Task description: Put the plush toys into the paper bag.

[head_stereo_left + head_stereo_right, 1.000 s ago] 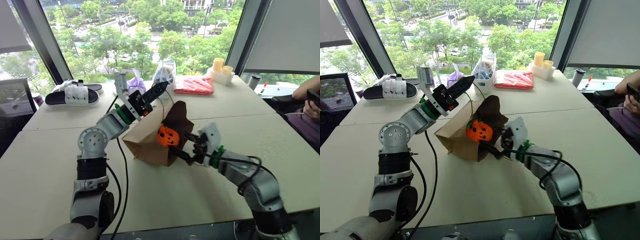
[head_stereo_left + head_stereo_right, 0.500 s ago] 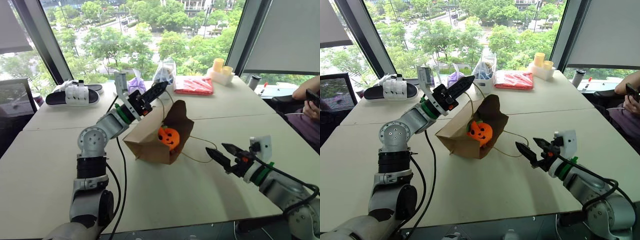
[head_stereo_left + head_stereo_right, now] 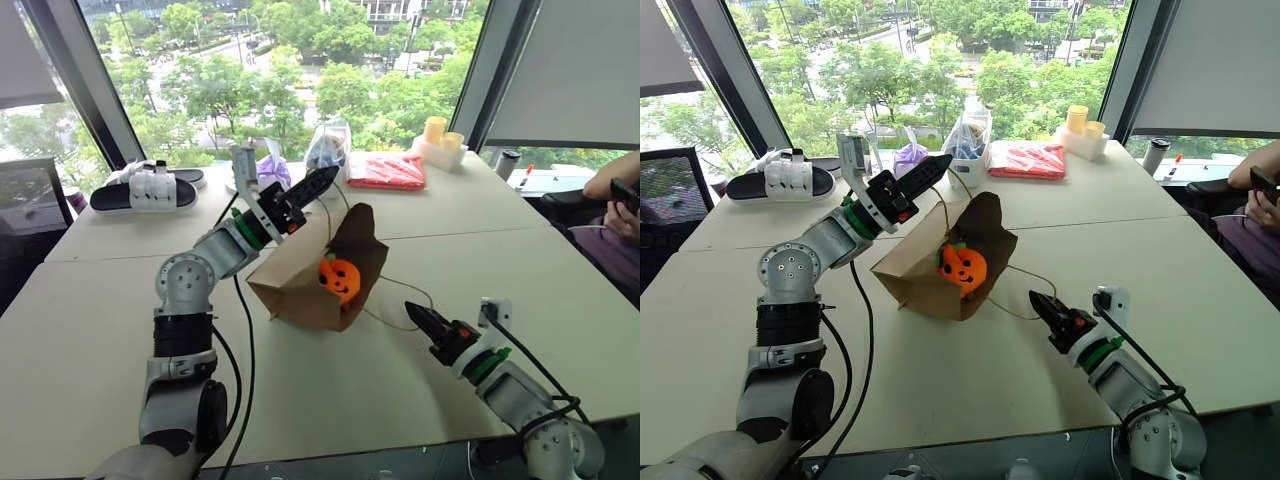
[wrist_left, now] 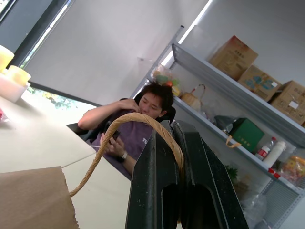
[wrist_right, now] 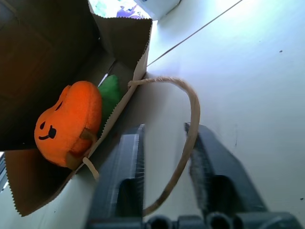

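The brown paper bag [image 3: 300,285] lies on its side mid-table, its mouth facing my right arm. My left gripper [image 3: 326,175] is shut on the bag's upper cord handle [image 4: 143,119] and holds the mouth up. The orange plush toy [image 3: 340,277] sits just inside the mouth. Behind it, the green plush toy [image 5: 110,90] lies deeper in the bag. My right gripper [image 3: 418,313] hovers low over the table to the right of the bag. Its fingers are still a little apart, closing, with the bag's lower cord handle between them.
Along the far edge stand a red flat packet [image 3: 388,172], a clear plastic bag in a white tub [image 3: 328,150], a purple pouch [image 3: 272,170] and yellow cups [image 3: 437,130]. Sandals [image 3: 150,187] lie far left. A person [image 3: 620,215] sits at the right.
My right gripper let go of the orange toy at the bag's mouth, drew back to the right and down, then began to close. The toy stayed in the bag. The left gripper kept still.
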Available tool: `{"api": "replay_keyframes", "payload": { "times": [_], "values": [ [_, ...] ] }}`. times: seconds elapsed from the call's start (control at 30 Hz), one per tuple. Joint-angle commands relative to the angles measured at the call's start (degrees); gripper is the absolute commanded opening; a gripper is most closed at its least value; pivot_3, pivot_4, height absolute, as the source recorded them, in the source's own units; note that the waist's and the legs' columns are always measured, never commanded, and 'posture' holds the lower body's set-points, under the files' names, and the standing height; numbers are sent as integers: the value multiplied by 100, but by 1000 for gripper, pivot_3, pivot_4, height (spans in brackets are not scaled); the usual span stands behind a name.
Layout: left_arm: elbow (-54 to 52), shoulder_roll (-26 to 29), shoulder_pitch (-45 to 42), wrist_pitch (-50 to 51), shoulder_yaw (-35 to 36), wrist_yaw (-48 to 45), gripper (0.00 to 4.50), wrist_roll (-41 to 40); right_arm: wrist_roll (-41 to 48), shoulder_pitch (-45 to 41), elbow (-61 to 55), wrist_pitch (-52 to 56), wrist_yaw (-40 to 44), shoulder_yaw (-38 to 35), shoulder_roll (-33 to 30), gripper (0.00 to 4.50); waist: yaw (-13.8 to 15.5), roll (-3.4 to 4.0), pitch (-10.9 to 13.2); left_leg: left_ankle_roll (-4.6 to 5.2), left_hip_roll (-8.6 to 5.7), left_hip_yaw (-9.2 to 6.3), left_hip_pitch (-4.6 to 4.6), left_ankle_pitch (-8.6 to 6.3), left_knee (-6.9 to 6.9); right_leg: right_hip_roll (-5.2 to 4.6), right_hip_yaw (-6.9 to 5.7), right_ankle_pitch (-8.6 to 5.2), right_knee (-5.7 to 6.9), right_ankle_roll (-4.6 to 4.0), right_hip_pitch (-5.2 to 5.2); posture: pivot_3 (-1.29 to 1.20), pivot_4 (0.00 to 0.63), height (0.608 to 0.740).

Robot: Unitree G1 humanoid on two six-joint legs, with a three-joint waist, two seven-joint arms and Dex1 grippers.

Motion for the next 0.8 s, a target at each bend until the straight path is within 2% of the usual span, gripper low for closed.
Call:
{"api": "replay_keyframes", "payload": {
  "times": [0.03, 0.17, 0.27, 0.37, 0.4, 0.5, 0.63, 0.77, 0.8],
  "values": [
    [-237, 44, -83, -21, -21, -61, 0, -97, 317, 29, -274, -55, -2, -53, -45, 36, -5, 0, 0, 0, 0, 0, 0, 0, 0, 0, -1, 0, 0, 0, 0, 0, 150, 740],
    [-580, 299, -80, 81, -253, -422, 0, -31, 787, 25, -677, 110, 75, -179, -401, 36, -10, 0, 0, 0, 1, 0, 0, 0, -1, 1, 0, 0, 1, 0, -1, 0, 150, 740],
    [-655, 501, -169, 246, -242, -482, 0, -197, 1812, -115, -1003, 342, -19, -483, -762, 36, -11, 2, 1, 1, 2, -1, 0, 0, -3, 1, -1, 0, 1, 0, -1, 0, 150, 740],
    [-483, 689, -317, 414, -103, -451, 0, -339, 3414, -593, -1286, 321, -400, -832, -1349, 36, -12, 2, 2, 1, 2, 0, 1, -1, -1, 1, 0, 0, 2, 0, 0, 0, 150, 740],
    [-372, 730, -346, 413, -101, -496, 0, -312, 3634, -771, -1297, 287, -497, -884, -1554, 36, -11, 1, 2, 2, 3, 0, 1, -1, 1, 0, 0, 0, 2, 0, 0, 0, 150, 740],
    [148, 744, -353, 111, -310, -804, 0, 129, 3899, -1125, -1152, 199, -684, -793, -1904, 36, -7, 0, 1, 3, 2, -2, 4, -1, 1, 1, -4, 0, 1, 0, 5, 0, 150, 740],
    [904, 689, -389, -286, -586, -1287, 0, 713, 4116, -1317, -1013, 8, -858, -519, -1893, 36, 2, -2, 1, 5, 1, -1, 5, -2, -1, 1, -5, -1, -4, 0, 11, 0, 150, 740],
    [1513, 561, -491, -654, -788, -1679, 0, 1184, 3878, -1305, -812, -98, -865, -165, -1798, 36, -6, -2, 1, 6, 1, 0, 2, -3, 0, 0, -4, 0, -5, 0, 8, 0, 150, 740],
    [1683, 516, -541, -746, -784, -1703, 268, 1284, 3717, -1287, -723, -187, -940, -125, -1746, 286, -6, -2, 1, 6, 2, 0, 2, -3, 0, 1, -5, -1, -4, 0, 8, 0, 150, 740]
  ]
}}
